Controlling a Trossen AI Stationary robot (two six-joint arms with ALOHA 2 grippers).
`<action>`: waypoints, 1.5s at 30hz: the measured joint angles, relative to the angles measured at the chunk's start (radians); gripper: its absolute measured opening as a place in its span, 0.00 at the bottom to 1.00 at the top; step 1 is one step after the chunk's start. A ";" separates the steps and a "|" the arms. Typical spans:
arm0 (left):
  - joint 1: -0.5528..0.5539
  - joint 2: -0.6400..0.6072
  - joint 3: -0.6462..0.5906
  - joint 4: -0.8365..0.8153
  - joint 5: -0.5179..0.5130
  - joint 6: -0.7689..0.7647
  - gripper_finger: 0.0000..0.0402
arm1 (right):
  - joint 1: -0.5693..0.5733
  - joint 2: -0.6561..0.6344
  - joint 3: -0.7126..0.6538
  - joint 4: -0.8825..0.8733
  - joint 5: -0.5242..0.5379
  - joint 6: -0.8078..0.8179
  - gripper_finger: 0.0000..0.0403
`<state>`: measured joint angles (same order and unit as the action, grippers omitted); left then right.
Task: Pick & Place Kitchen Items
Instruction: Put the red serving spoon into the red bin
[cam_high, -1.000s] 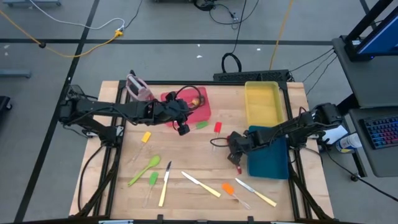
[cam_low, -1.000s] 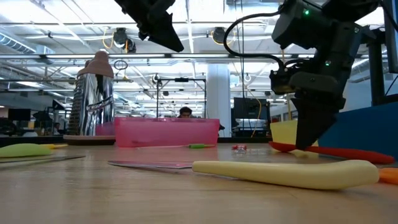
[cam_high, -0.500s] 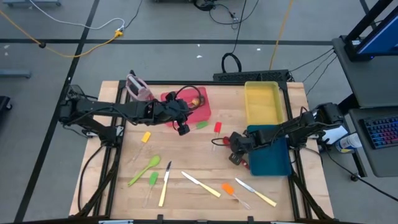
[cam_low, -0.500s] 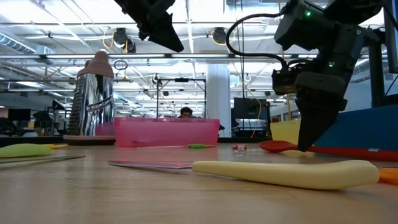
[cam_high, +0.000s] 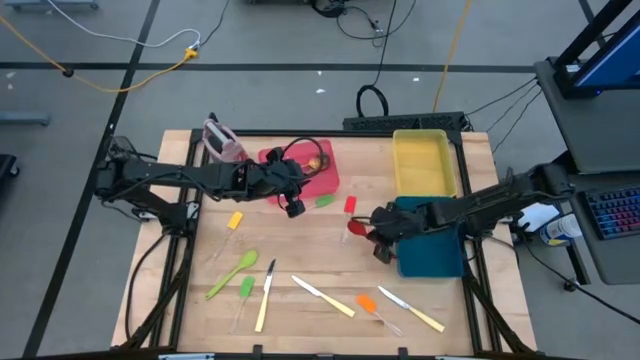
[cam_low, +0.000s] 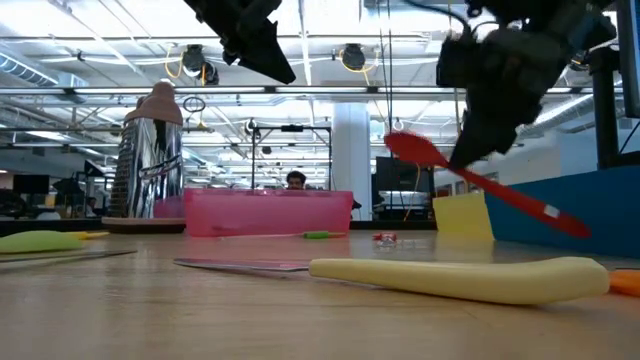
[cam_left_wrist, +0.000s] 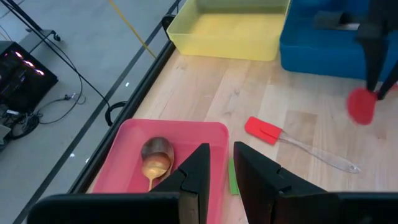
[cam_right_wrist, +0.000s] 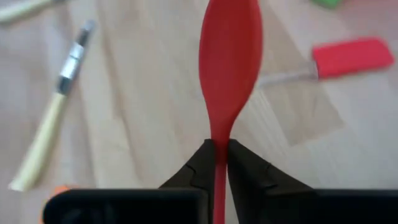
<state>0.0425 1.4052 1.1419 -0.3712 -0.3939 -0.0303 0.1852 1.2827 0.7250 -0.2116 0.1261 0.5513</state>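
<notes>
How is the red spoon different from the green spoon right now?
The red spoon hangs tilted in the air, pinched in the right gripper; the green spoon lies flat on the table, untouched. The red one is beside the blue tray, the green one near the table's left side. Both are slim spoons.

**Cut off, blurred or too small to read**

In the right wrist view the red spoon (cam_right_wrist: 229, 59) is soft with blur, and its handle runs out of sight between the right tool's (cam_right_wrist: 217, 163) fingers, so the handle's end goes unseen. Beside that tool, a cream-handled knife (cam_right_wrist: 46, 124) is blurred too.

In the low view the left tool (cam_low: 250, 35) is cropped by the upper edge, so only its lower part shows.

In the left wrist view the wooden spoon (cam_left_wrist: 155, 163) in the red tray (cam_left_wrist: 121, 163) has its handle hidden behind that tool's fingers (cam_left_wrist: 198, 171), and a green utensil (cam_left_wrist: 232, 177) shows only as a sliver between them.

From above, the clear handles near the orange spatula head (cam_high: 366, 302) are too faint to trace.
</notes>
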 joint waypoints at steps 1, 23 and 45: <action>0.000 0.000 0.000 0.000 0.000 0.000 0.19 | 0.000 -0.016 0.000 0.010 0.000 -0.014 0.06; -0.039 0.000 0.000 0.002 0.002 -0.042 0.19 | -0.195 0.042 0.003 0.726 0.134 -0.709 0.00; -0.149 0.010 -0.160 -0.074 0.161 -0.132 0.19 | -0.230 0.221 0.003 0.794 -0.209 -0.733 0.26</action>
<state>-0.1061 1.4148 0.9818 -0.4453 -0.2332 -0.1628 -0.0450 1.5040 0.7280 0.5821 -0.0834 -0.1818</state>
